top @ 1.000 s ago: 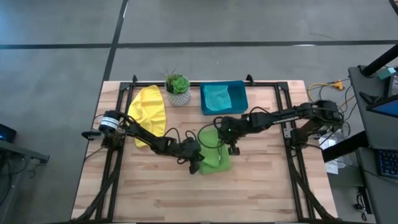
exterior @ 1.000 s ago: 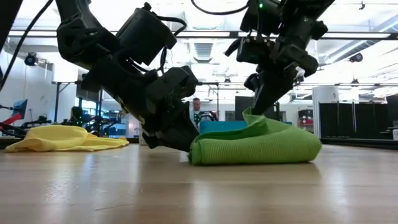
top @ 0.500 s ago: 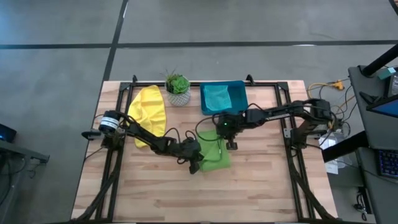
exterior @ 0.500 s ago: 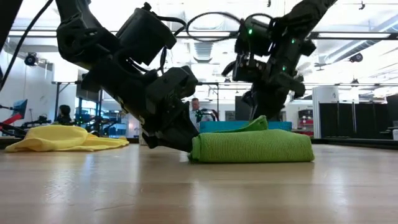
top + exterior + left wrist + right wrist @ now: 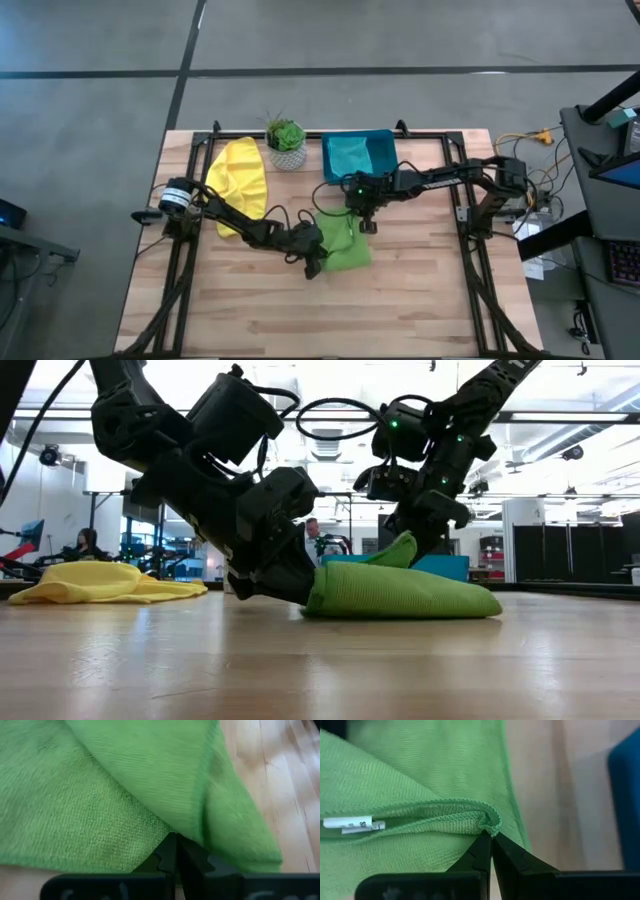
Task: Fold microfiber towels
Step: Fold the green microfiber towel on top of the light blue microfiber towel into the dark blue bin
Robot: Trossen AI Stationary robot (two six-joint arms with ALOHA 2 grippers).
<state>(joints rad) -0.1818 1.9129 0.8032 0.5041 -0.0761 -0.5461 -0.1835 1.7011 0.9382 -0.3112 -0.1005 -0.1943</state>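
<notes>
Right wrist view: white tag (image 5: 354,824) on light green towel (image 5: 420,780), print unreadable | right hand (image 5: 491,842) pinches hem | left hand (image 5: 174,851) clamps fold | towel mid-counter (image 5: 420,290), bare wood around

The folded towel (image 5: 345,250) lies just in front of the tray (image 5: 385,158). The plant pot (image 5: 287,150) stands left of the tray, another towel (image 5: 240,180) farther left.

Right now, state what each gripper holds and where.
Both hold the light green towel: the right gripper pinches its hemmed edge; the left gripper is shut on its folded layers.
</notes>
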